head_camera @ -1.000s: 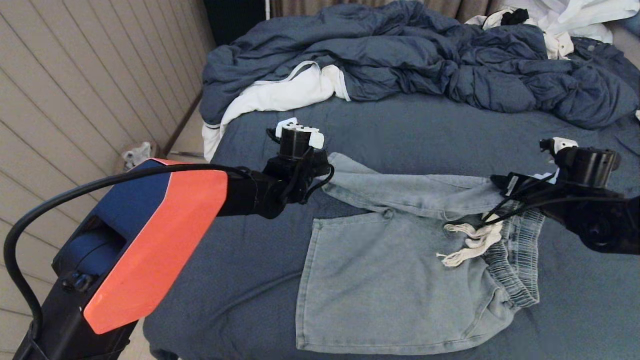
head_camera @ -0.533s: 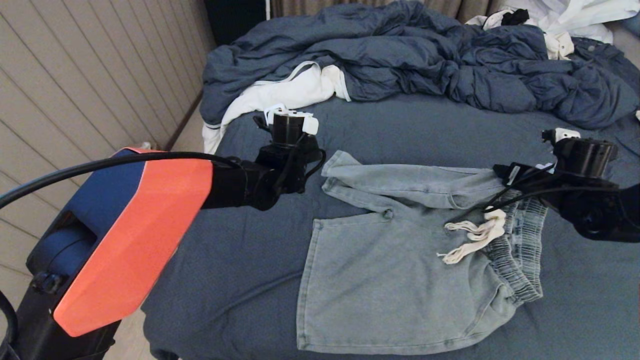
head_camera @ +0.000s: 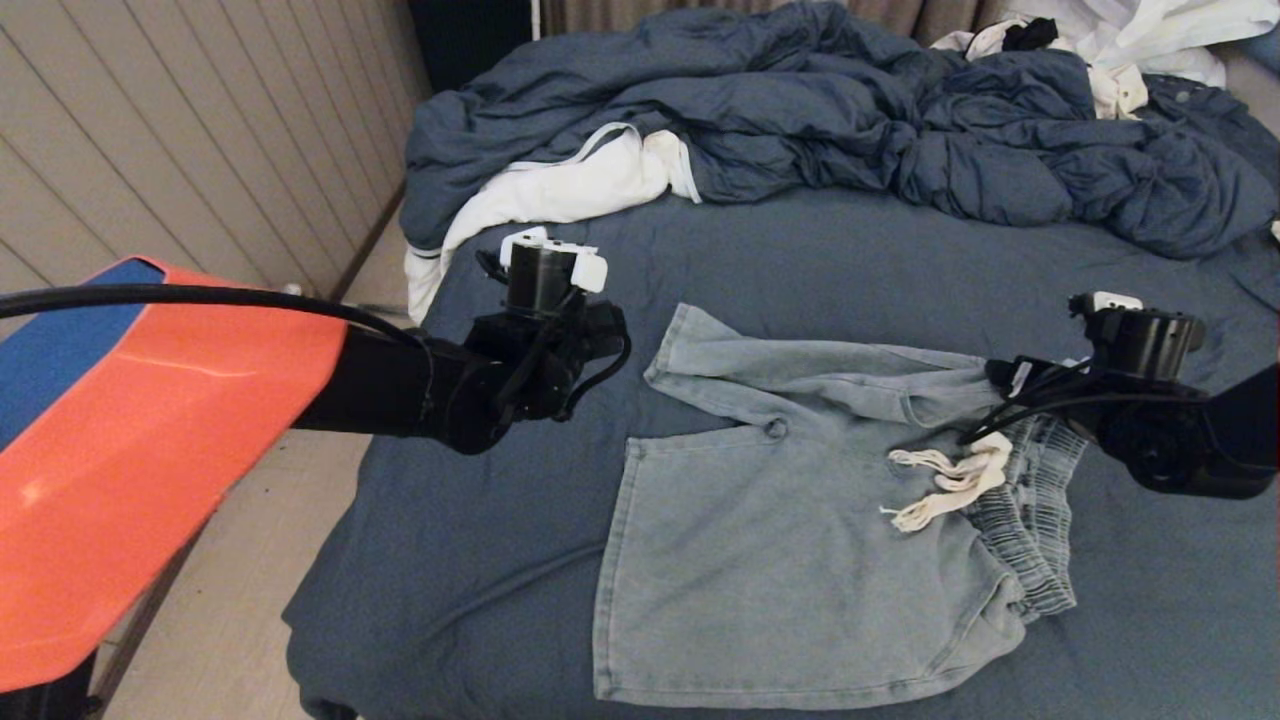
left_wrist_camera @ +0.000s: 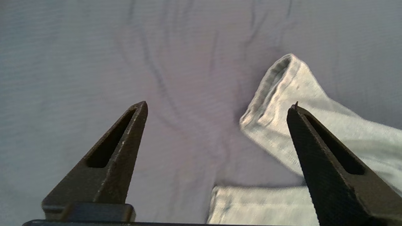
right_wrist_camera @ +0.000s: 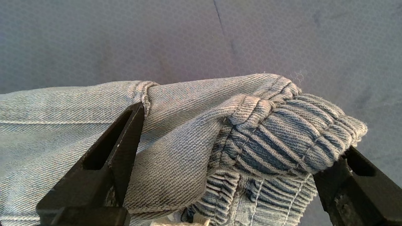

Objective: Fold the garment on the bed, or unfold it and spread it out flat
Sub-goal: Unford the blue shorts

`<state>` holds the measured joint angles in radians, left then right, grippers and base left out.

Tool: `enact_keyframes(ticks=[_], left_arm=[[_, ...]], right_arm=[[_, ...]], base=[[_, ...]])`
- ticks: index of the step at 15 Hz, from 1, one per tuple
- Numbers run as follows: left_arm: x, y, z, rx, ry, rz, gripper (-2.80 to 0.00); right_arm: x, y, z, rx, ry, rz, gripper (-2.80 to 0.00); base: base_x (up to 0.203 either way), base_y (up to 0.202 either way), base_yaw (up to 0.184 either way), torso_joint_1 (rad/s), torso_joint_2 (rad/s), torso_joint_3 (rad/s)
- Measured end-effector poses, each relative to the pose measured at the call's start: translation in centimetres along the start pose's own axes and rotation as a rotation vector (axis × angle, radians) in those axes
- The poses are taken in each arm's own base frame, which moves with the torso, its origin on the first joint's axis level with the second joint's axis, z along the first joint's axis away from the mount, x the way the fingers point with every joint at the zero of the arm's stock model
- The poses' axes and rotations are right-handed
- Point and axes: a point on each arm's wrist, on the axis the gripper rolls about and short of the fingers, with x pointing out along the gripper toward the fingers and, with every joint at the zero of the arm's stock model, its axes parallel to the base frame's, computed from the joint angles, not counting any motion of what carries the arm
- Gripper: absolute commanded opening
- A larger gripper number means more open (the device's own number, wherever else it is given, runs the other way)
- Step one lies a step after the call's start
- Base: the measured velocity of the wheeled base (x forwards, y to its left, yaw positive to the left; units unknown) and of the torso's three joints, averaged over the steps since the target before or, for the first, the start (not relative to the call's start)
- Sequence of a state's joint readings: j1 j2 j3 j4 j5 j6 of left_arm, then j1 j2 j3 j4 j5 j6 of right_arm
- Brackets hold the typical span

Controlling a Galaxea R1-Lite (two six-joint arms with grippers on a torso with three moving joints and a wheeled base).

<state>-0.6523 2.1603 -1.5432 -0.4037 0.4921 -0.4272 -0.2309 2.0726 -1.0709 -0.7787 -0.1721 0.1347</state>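
The garment [head_camera: 790, 540], light blue denim-look shorts, lies on the bed [head_camera: 480, 520]. One leg [head_camera: 800, 365] is folded across its far side. A cream drawstring [head_camera: 945, 485] rests by the ribbed waistband [head_camera: 1035, 520]. My left gripper [left_wrist_camera: 218, 106] hangs open over bare sheet, just left of that leg's hem [left_wrist_camera: 276, 88], and holds nothing. My right gripper [right_wrist_camera: 241, 131] is open wide at the far end of the waistband [right_wrist_camera: 292, 131]. The bunched fabric lies between its fingers [right_wrist_camera: 125, 138] without being pinched. In the head view both sets of fingers are hidden under the wrists.
A rumpled dark blue duvet [head_camera: 850, 120] fills the back of the bed, with a white cloth [head_camera: 570, 185] at its left end. More white clothes [head_camera: 1150, 40] lie at the back right. The bed's left edge drops to the floor [head_camera: 230, 620] beside a panelled wall [head_camera: 180, 150].
My left gripper let go of the folded leg's hem, opened and drew back to the left. The leg still lies folded. My right gripper opened wider and sank slightly at the waistband.
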Motion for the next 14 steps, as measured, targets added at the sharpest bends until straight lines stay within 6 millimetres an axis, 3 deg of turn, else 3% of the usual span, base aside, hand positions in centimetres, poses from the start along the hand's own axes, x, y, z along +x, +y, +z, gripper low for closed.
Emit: enact_keyframes(ticks=[8, 14], left_arm=[[-6.0, 2.7, 0.8, 0.008, 0.02, -0.005, 0.0], [-7.4, 3.1, 1.3, 0.001, 0.009, -0.011, 0.0]], right_arm=[[-0.8, -1.2, -1.2, -0.013, 0.063, 0.014, 0.0], [-1.8, -1.8, -1.9, -0.036, 0.141, 0.06, 0.0]], base=[[0.0, 0.0, 0.0, 0.0, 0.0, 0.0], [0.0, 0.0, 0.0, 0.0, 0.0, 0.0]])
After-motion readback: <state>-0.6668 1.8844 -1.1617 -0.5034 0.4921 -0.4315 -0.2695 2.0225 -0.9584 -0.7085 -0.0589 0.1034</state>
